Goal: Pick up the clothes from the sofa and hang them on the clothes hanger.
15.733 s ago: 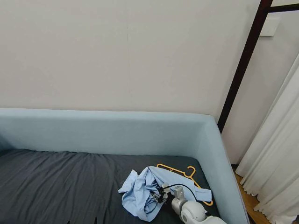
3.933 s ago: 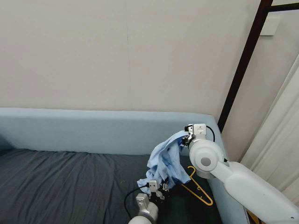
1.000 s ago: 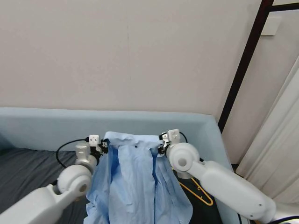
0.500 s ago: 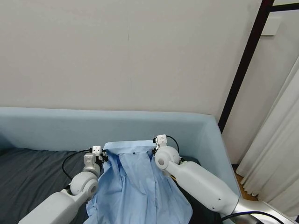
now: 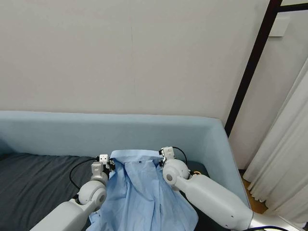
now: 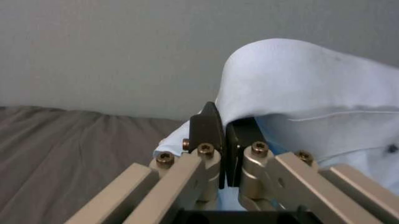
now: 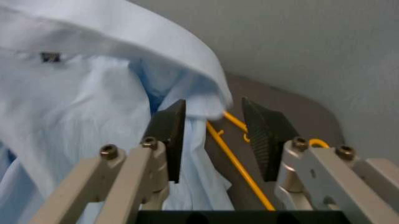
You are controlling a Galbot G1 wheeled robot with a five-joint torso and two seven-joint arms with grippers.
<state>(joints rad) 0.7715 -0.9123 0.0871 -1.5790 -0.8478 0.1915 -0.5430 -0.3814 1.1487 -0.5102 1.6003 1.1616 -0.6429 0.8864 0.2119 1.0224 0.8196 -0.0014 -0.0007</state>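
A light blue shirt (image 5: 137, 192) is held spread out by its collar over the dark seat of the sofa (image 5: 33, 183). My left gripper (image 5: 108, 163) is at the collar's left end and is shut on the fabric (image 6: 281, 74); the left wrist view shows its fingertips (image 6: 209, 128) pinched together. At the collar's right end, my right gripper (image 5: 161, 154) is open. In the right wrist view its pads (image 7: 171, 133) stand apart with the shirt's edge (image 7: 209, 105) loose between them. A yellow hanger (image 7: 240, 161) lies on the seat below.
The sofa's light blue backrest (image 5: 57, 134) and right armrest (image 5: 224, 159) wall in the seat. A dark rack pole (image 5: 248, 72) rises at the right, with a white curtain (image 5: 284, 163) beyond it. The seat stretches away to the left.
My right arm has come up with the spread shirt, so the collar hangs higher, well above the seat. The grippers are now nearer each other.
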